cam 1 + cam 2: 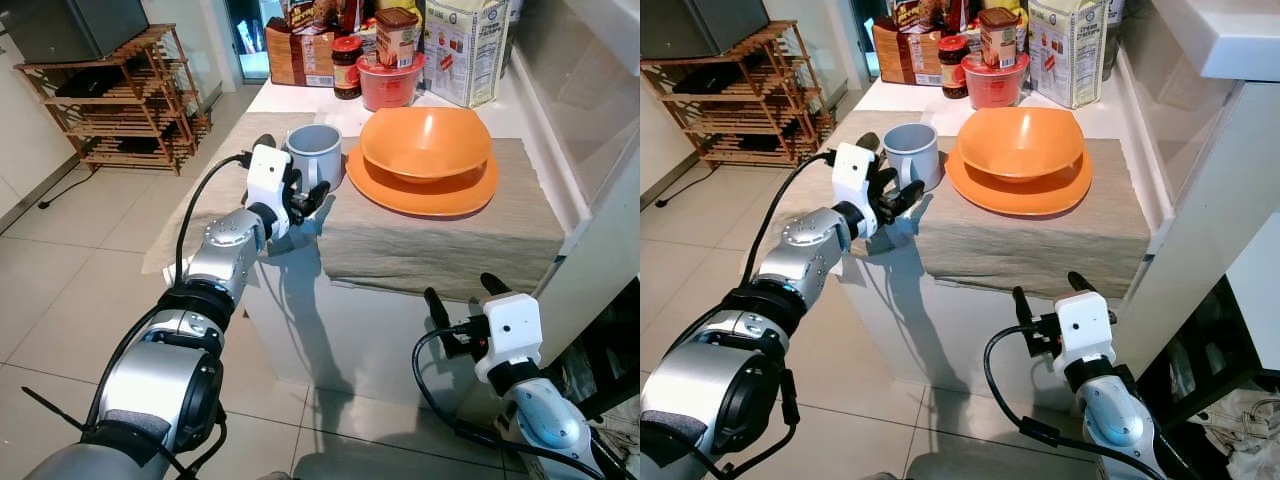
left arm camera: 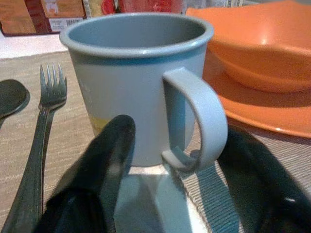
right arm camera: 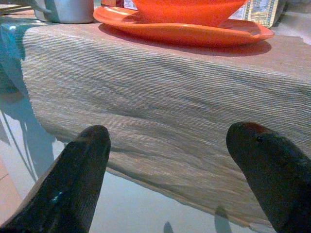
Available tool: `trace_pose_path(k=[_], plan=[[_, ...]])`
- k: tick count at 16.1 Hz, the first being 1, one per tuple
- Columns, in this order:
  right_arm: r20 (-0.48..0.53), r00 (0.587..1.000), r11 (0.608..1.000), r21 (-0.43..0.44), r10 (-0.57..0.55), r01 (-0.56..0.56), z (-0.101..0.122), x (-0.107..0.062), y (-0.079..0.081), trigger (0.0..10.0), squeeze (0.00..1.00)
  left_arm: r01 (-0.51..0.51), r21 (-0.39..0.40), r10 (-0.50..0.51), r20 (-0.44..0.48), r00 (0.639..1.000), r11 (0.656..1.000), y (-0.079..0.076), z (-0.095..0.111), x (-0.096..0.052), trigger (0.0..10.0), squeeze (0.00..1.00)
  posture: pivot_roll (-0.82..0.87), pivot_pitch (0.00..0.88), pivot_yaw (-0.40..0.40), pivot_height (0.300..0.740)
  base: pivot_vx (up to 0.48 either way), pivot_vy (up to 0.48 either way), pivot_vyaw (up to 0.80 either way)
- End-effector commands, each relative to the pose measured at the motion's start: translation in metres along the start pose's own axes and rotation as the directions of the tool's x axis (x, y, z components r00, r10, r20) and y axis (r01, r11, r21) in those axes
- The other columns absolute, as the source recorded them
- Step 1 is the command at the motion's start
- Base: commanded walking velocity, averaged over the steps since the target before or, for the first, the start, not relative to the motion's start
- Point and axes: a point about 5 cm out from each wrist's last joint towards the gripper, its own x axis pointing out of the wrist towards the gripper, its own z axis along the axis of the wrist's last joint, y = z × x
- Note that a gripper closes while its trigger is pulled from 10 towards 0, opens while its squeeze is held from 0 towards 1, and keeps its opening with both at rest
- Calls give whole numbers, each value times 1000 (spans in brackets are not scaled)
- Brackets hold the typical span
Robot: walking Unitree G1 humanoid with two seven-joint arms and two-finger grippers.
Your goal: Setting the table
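The grey mug (image 1: 316,152) stands upright on the beige cloth (image 1: 430,235) near the left front edge of the white table (image 1: 300,97), just beside the orange plate (image 1: 422,190), which carries an orange bowl (image 1: 425,143). The left gripper (image 1: 300,196) is raised to the mug, its fingers (image 2: 104,165) spread to either side of the handle without closing on it. In the left wrist view, a fork (image 2: 41,136) and a spoon (image 2: 10,96) lie on the cloth beside the mug. The right gripper (image 1: 462,296) hangs low before the cloth's overhanging front edge, fingers spread and holding nothing. Jars and boxes (image 1: 400,45) stand at the table's far end. A wooden shelf (image 1: 120,95) stands on the floor to the left.
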Motion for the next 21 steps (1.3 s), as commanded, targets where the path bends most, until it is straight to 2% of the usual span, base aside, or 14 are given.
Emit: trace_pose_path(k=[1, 12, 21], plan=[[0, 1000, 1000, 2, 8, -8, 3, -1, 2, 10000, 0, -4, 17, 4, 12, 1000, 1000, 2, 7, 2, 0, 0, -159, 20, 132, 740, 0, 0, 0], [-10, 1000, 1000, 2, 17, -17, 0, 0, 4, 10000, 0, -16, 42, 17, -13, 1000, 999, 3, 8, 3, 0, 0, -153, 17, 128, 740, 0, 0, 0], [-18, 999, 999, -1, 33, -33, -4, 3, 6, 10000, 0, -5, 74, 1, 51, 999, 997, 1, 19, 3, 0, 0, -139, 0, 116, 740, 0, 0, 0]])
